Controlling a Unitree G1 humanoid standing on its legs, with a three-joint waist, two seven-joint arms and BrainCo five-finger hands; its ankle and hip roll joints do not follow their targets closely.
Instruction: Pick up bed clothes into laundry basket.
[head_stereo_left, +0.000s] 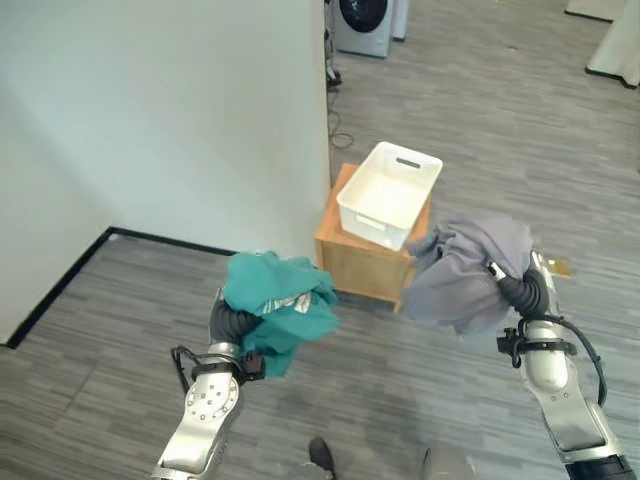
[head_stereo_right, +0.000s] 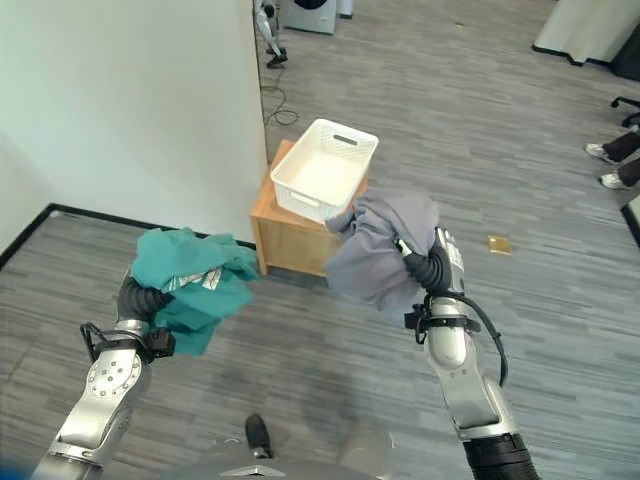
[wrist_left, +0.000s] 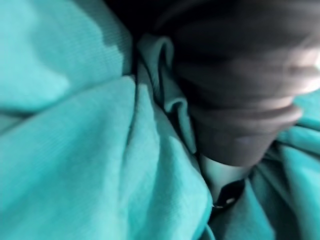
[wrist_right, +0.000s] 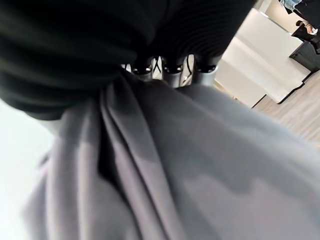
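While white basket (head_stereo_left: 388, 195) sits empty on wooden stand (head_stereo_left: 362, 262), just behind its front edge, both garments hang short of it. Left eye view: teal cloth (head_stereo_left: 277, 303) wraps left hand (wrist_left: 235, 115), grip unreadable. Right eye view: person's shoes (head_stereo_right: 615, 165) at far edge. Right wrist view: right hand (wrist_right: 172, 67) fingers sunk into grey cloth (head_stereo_right: 385, 250), grip hidden.

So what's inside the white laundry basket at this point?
The white laundry basket on the wooden cabinet looks empty: bare white floor, no clothes. The grey garment on the right hand hides its near corner in the right eye view.
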